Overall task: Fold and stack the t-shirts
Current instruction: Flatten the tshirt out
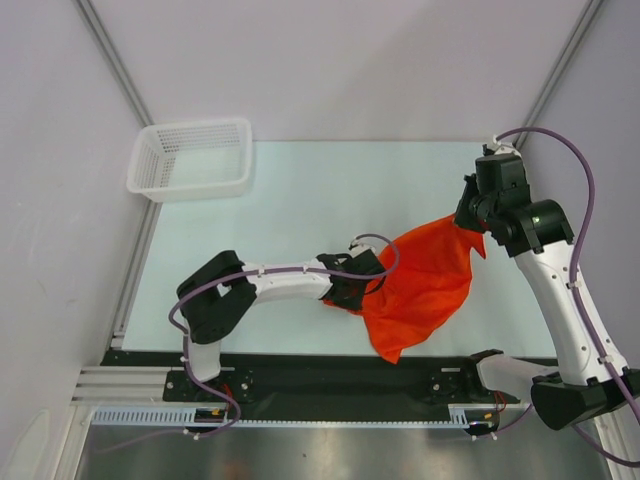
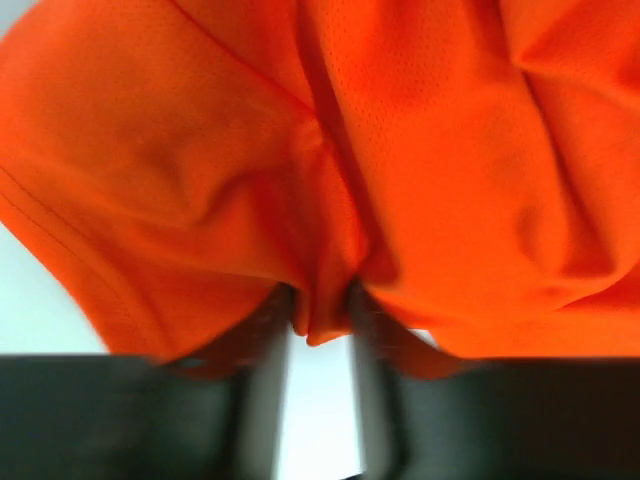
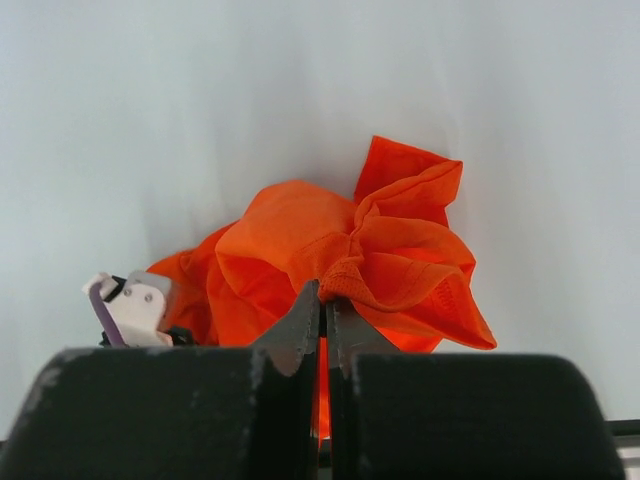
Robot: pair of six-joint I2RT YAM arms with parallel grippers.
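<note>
The bright orange-red t-shirt (image 1: 425,280) hangs bunched and stretched between my two grippers over the right half of the pale table. My left gripper (image 1: 345,295) holds its left edge. In the left wrist view a fold of the t-shirt (image 2: 320,150) is pinched between the blurred fingers of the left gripper (image 2: 320,310), and the rest drapes over them. My right gripper (image 1: 468,222) holds the shirt's far right corner, raised above the table. In the right wrist view the right gripper (image 3: 323,300) is shut on a hem of the t-shirt (image 3: 300,240).
A white mesh basket (image 1: 192,158) stands at the far left corner of the table. White walls enclose the back and both sides. A black strip (image 1: 330,380) runs along the near edge by the arm bases. Part of the left arm (image 3: 130,305) shows in the right wrist view.
</note>
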